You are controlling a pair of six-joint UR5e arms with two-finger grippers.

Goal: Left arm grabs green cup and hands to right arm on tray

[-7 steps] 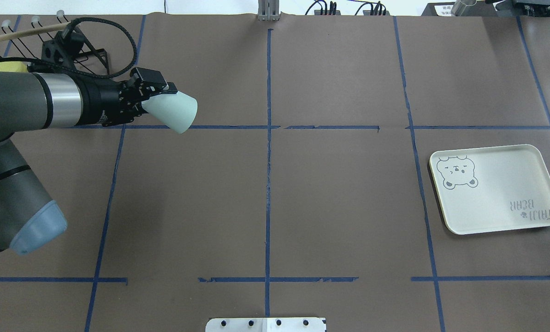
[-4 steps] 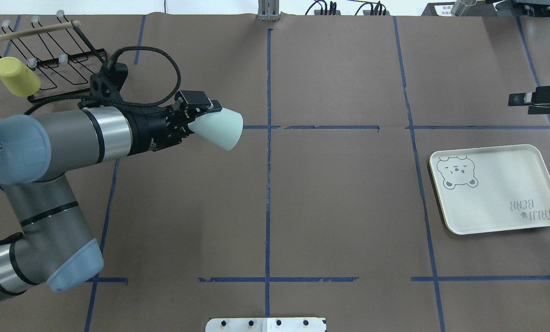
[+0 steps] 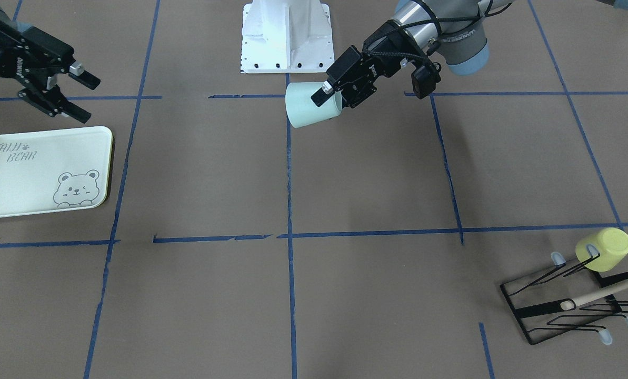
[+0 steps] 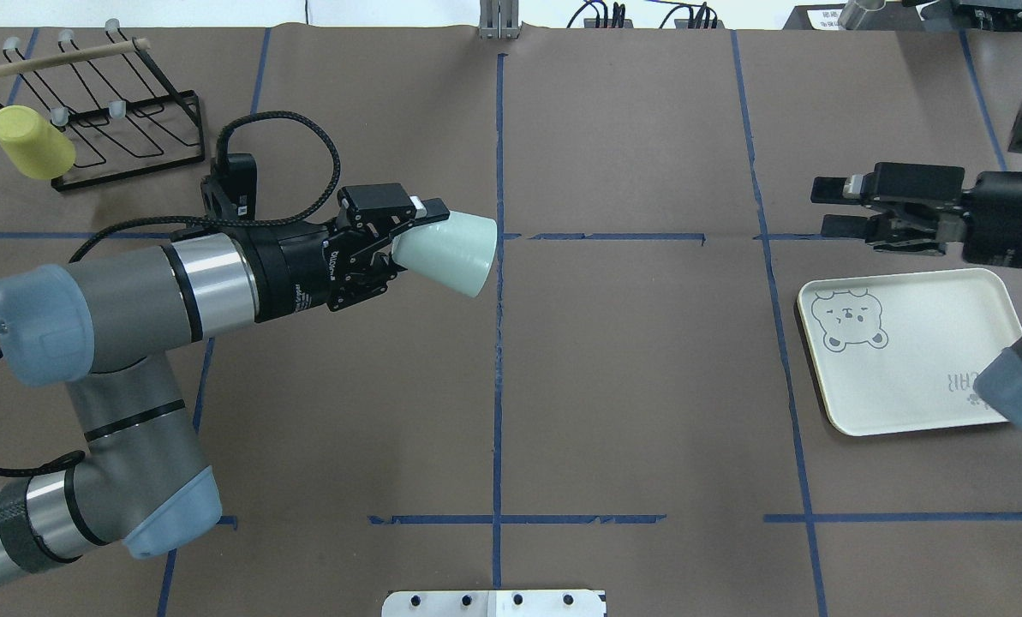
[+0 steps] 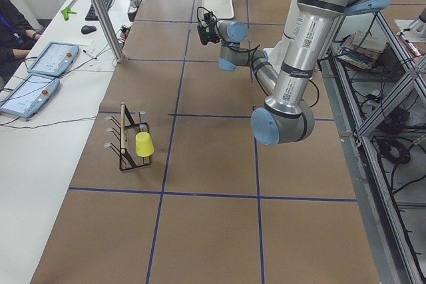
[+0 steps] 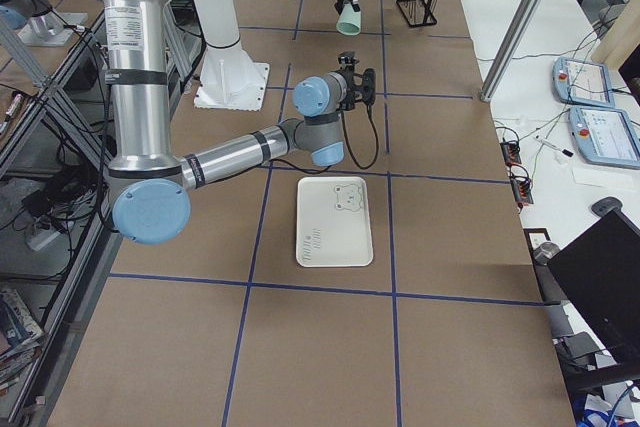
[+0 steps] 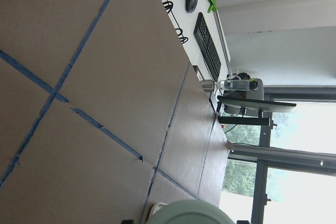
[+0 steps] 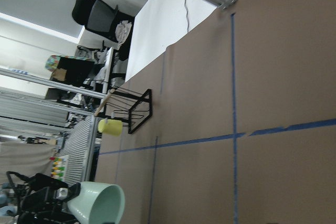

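Observation:
My left gripper (image 4: 409, 230) is shut on the narrow end of the pale green cup (image 4: 452, 251). It holds the cup tilted on its side above the table, just left of the centre line, with the wide mouth pointing right. The front-facing view shows the same grip (image 3: 330, 93) on the cup (image 3: 306, 107). My right gripper (image 4: 826, 206) is open and empty. It hovers just beyond the tray's (image 4: 922, 377) far left corner and faces the cup. The right wrist view shows the cup's mouth (image 8: 100, 204) at lower left.
A yellow cup (image 4: 31, 144) hangs on a black wire rack (image 4: 129, 116) at the far left corner. The white robot base plate (image 4: 493, 602) sits at the near middle edge. Blue tape lines cross the brown table cover.
My left arm has carried the green cup to the right, towards the table's middle. My right arm has come in from the right edge, gripper open, to above the tray's far side.

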